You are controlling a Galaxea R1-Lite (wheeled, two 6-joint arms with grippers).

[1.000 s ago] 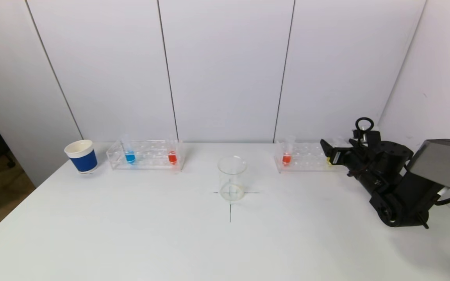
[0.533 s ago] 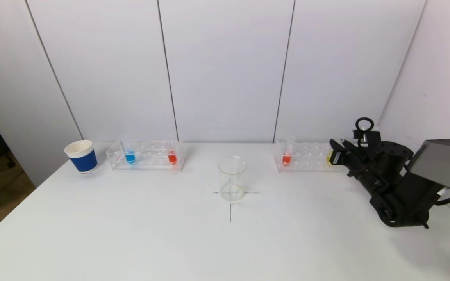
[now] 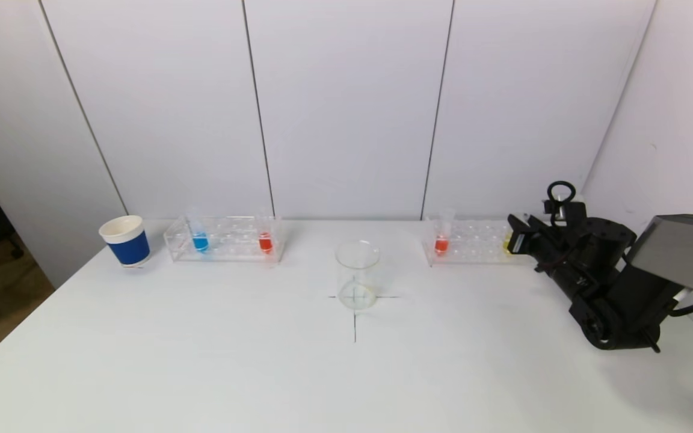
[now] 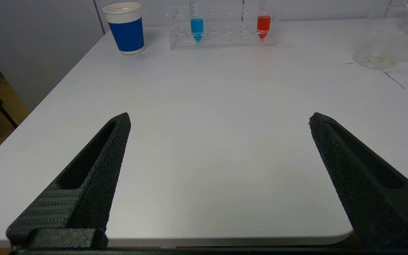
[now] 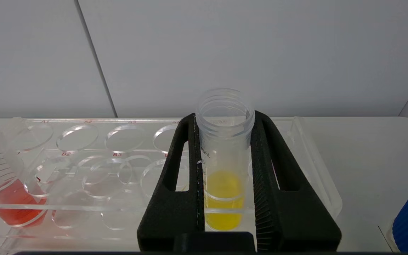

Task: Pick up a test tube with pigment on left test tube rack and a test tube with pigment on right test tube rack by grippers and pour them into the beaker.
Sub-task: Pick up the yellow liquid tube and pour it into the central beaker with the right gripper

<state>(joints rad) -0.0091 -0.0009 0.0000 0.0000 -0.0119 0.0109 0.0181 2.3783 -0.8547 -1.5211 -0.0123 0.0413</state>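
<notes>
Right tool [image 5: 225, 177] clamped on clear plastic yellow-pigment test tube [image 5: 224, 156] below its rim (light, slick, open-topped: lift w/o tilting); left tool [image 4: 218, 120] spread wide, idle.

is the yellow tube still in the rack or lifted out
In the rack. The yellow tube stands upright in the right rack, with the right gripper jaws shut on it.
</notes>
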